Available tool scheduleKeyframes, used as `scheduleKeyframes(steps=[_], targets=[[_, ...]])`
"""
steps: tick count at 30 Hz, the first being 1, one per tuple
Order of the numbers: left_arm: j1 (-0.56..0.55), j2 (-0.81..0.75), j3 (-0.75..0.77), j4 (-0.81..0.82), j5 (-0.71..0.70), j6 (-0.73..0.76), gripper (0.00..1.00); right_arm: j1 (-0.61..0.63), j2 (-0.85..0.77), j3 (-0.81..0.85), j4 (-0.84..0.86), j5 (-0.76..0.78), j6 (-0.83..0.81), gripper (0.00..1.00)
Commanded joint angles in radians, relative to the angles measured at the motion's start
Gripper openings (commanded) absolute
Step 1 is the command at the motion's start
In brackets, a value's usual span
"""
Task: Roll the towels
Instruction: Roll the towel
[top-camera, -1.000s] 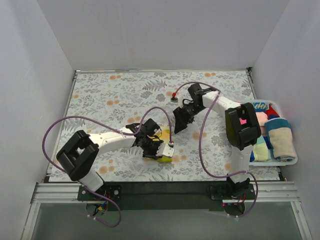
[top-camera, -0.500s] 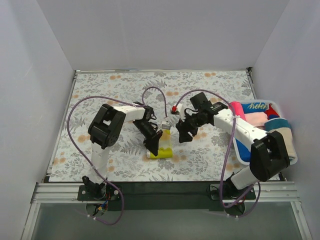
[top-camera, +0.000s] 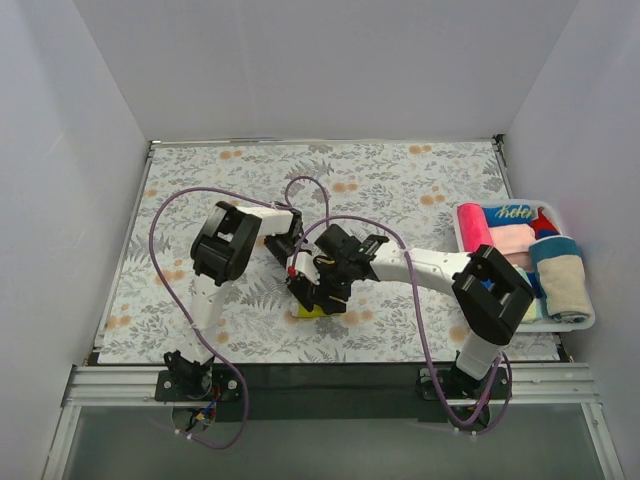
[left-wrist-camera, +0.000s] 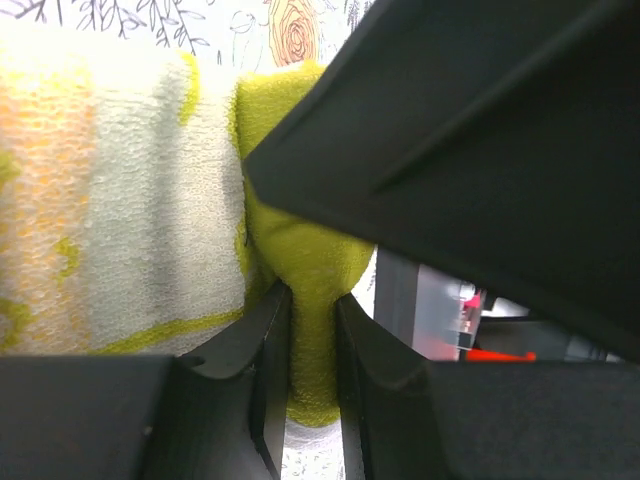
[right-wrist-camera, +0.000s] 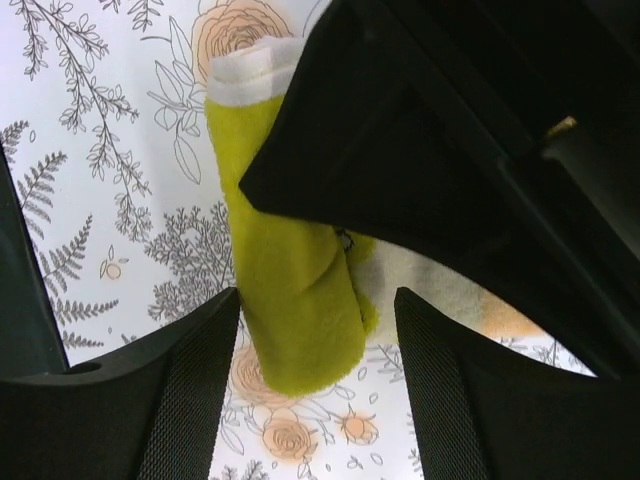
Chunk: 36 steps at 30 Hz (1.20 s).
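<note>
- The yellow towel (top-camera: 318, 310) lies on the floral table covering (top-camera: 200, 190), near the table's front edge and about midway between the two arm bases. It is partly rolled and shows only as a small yellow patch under the two wrists.
- The left gripper (left-wrist-camera: 312, 335) is closed on the yellow towel. In the left wrist view its two fingers (left-wrist-camera: 262, 350) pinch a narrow fold of the yellow cloth between them. The wider, paler patterned part of the towel spreads out to the left of the pinch.
- The right gripper (right-wrist-camera: 318, 305) is just beside the left one, over the same towel, with its jaws spread. In the right wrist view its fingers (right-wrist-camera: 195, 385) stand on either side of the yellow roll. The near finger is close against the cloth, and floral covering shows between the roll and the other finger.
- The roll's end sits between the right fingers. Its white-edged far end runs away under the left gripper's dark body.
- Farther back and well to the right, a white basket (top-camera: 590, 322) at the table's right edge holds the rolled towels (top-camera: 474, 226): pink, beige and blue among them.
</note>
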Motion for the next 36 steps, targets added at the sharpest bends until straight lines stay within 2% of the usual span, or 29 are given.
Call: scheduleKeyframes(steps=[1, 3, 6, 7, 9, 10, 11, 17, 22, 28, 29, 31, 32, 33, 34, 35, 36], targets=[[0.013, 0.064, -0.011, 0.174, -0.270, 0.063, 0.15, 0.026, 0.021, 0.027, 0.081, 0.023, 0.000, 0.58], [0.018, 0.061, -0.015, 0.187, -0.267, 0.058, 0.15, 0.033, 0.041, 0.012, 0.102, 0.020, -0.002, 0.54], [0.025, 0.053, -0.017, 0.206, -0.261, 0.042, 0.18, 0.034, 0.065, -0.008, 0.102, 0.005, -0.019, 0.40], [0.028, 0.049, -0.023, 0.210, -0.259, 0.040, 0.19, 0.033, 0.071, -0.016, 0.102, 0.002, -0.025, 0.29], [0.038, 0.030, -0.031, 0.228, -0.250, 0.031, 0.22, 0.033, 0.076, -0.039, 0.096, -0.012, -0.041, 0.18], [0.042, 0.019, -0.037, 0.234, -0.245, 0.029, 0.23, 0.033, 0.079, -0.042, 0.075, -0.035, -0.048, 0.08], [0.047, 0.001, -0.038, 0.236, -0.229, 0.032, 0.24, 0.032, 0.082, -0.043, 0.060, -0.049, -0.051, 0.02], [0.143, -0.131, -0.052, 0.226, -0.094, 0.069, 0.41, 0.003, 0.126, 0.006, -0.081, -0.222, -0.039, 0.01], [0.257, -0.310, -0.087, 0.254, -0.052, 0.063, 0.47, -0.032, 0.151, 0.047, -0.140, -0.340, 0.024, 0.01], [0.400, -0.523, -0.187, 0.367, -0.122, 0.017, 0.50, -0.094, 0.222, 0.114, -0.186, -0.480, 0.083, 0.01], [0.409, -0.628, -0.205, 0.439, -0.179, -0.004, 0.51, -0.100, 0.254, 0.127, -0.198, -0.494, 0.083, 0.01], [0.412, -0.744, -0.257, 0.495, -0.234, -0.001, 0.55, -0.114, 0.292, 0.157, -0.253, -0.521, 0.064, 0.01], [0.412, -0.848, -0.273, 0.545, -0.270, -0.009, 0.59, -0.120, 0.324, 0.179, -0.266, -0.531, 0.057, 0.01], [0.412, -0.900, -0.288, 0.567, -0.287, -0.018, 0.68, -0.124, 0.337, 0.185, -0.282, -0.546, 0.047, 0.01], [0.410, -0.942, -0.297, 0.576, -0.297, -0.015, 0.80, -0.140, 0.346, 0.190, -0.284, -0.554, 0.046, 0.01], [0.410, -0.977, -0.322, 0.602, -0.305, -0.027, 0.98, -0.147, 0.367, 0.199, -0.289, -0.564, 0.044, 0.01], [0.407, -1.040, -0.334, 0.617, -0.322, -0.085, 0.98, -0.154, 0.378, 0.203, -0.298, -0.574, 0.041, 0.01]])
